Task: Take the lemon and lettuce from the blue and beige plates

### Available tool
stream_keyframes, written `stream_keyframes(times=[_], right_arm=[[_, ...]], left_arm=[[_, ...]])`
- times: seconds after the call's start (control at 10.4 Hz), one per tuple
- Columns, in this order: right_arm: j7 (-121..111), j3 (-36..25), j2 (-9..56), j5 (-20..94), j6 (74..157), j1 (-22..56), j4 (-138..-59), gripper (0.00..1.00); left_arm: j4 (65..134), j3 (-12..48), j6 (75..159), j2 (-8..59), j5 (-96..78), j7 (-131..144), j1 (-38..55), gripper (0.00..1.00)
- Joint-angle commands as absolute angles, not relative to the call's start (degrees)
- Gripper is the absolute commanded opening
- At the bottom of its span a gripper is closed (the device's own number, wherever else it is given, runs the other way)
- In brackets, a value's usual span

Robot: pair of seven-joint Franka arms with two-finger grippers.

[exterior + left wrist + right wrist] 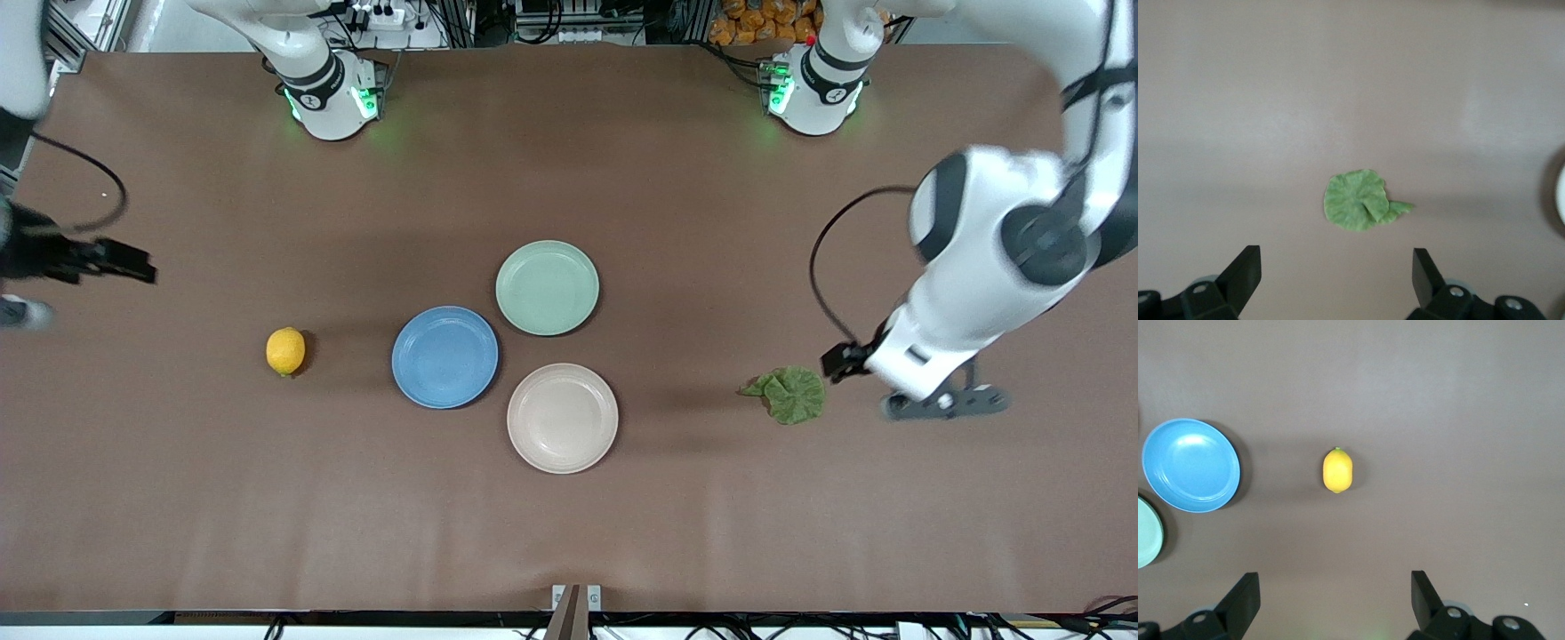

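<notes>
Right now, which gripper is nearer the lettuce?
Left. The open left gripper hovers beside the lettuce at the left arm's end of the table; the open right gripper is at the right arm's end, nearer the lemon.

A matt brown cloth-like cover lay smooth over the table [569,533], the blue plate looked like glossy plastic, the beige plate like matt plastic, the lemon [285,350] faintly glossy, and the lettuce [791,394] crinkled and dull.
</notes>
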State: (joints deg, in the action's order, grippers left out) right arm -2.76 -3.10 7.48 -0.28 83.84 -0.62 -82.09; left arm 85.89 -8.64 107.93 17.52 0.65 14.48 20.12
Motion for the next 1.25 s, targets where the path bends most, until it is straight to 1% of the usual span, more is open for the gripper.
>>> stream_keyframes(times=[0.0,0.19,0.48,0.58,0.67,0.77,1.15], right_arm=[[-3.5,-1.5,2.3,-0.9,83.2,-2.9,-86.8,1.00],[-3.4,-0.8,0.4,-0.9,84.9,-2.9,-90.1,1.00],[-3.0,0.1,0.7,-0.9,84.8,-2.7,-90.0,1.00],[-3.0,0.6,0.8,-0.8,85.0,-2.9,-90.0,1.00],[-3.0,1.2,0.8,-0.8,85.1,-2.9,-90.0,1.00],[-3.0,1.8,0.8,-0.8,85.1,-3.0,-90.0,1.00],[-3.1,1.7,0.4,-0.8,83.8,-3.4,-90.5,1.00]], left_arm=[[88.2,-8.3,103.4,9.9,0.4,14.3,18.8,1.00],[88.2,-8.3,100.6,6.0,0.4,14.2,17.1,1.00],[88.2,-8.1,98.8,2.5,0.3,12.7,15.5,1.00],[88.2,-7.3,98.9,2.3,0.4,12.0,14.1,1.00],[88.2,-2.8,98.9,2.2,0.4,11.9,10.0,1.00],[88.2,0.4,98.8,2.3,0.4,12.1,7.4,1.00],[87.3,0.8,98.9,2.8,0.5,8.5,6.5,1.00]])
